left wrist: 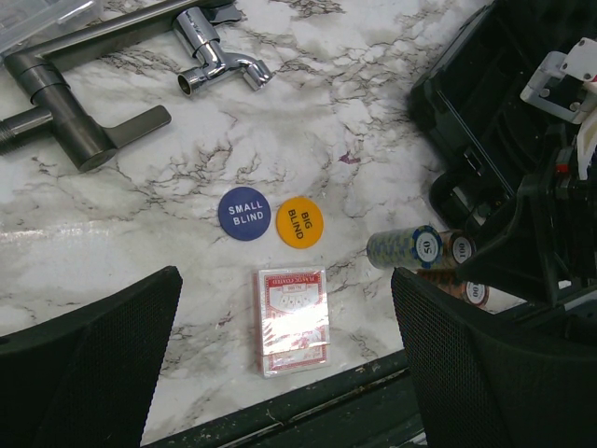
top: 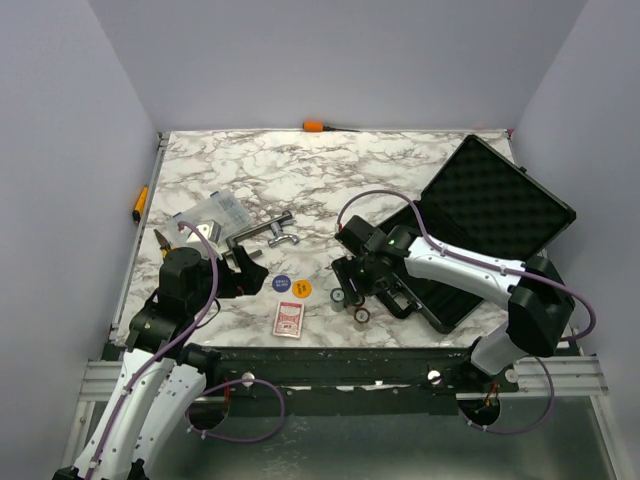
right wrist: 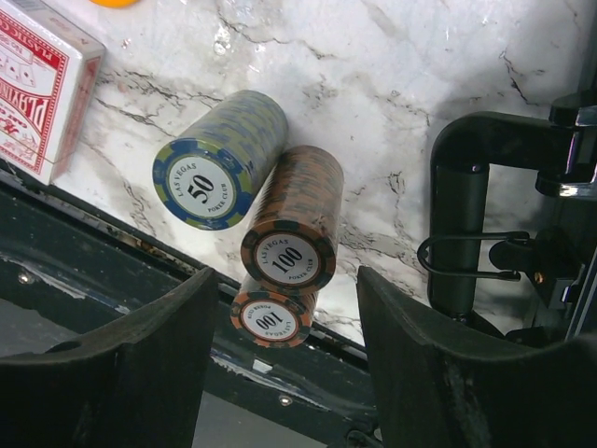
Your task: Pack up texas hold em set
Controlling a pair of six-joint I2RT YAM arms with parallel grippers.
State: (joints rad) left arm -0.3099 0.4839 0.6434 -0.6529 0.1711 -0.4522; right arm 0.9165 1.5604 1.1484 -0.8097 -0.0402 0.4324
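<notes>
right wrist view: the right gripper (right wrist: 287, 285) hangs over three chip stacks standing upright on the marble table (right wrist: 373, 84). its fingers stand apart with a gap on either side of the near 100 stack (right wrist: 271, 318), gripping nothing. a second 100 stack (right wrist: 294, 224) touches that one, and the blue 50 stack (right wrist: 219, 159) rests against the second. the black case (top: 500, 210) lies open just right of them, lid tipped back. the left gripper (left wrist: 284, 280) is spread wide, up and to the left of the red-backed card deck (left wrist: 292, 320). just beyond the deck, the small blind disc (left wrist: 244, 214) and big blind disc (left wrist: 299, 222) lie side by side, touching.
</notes>
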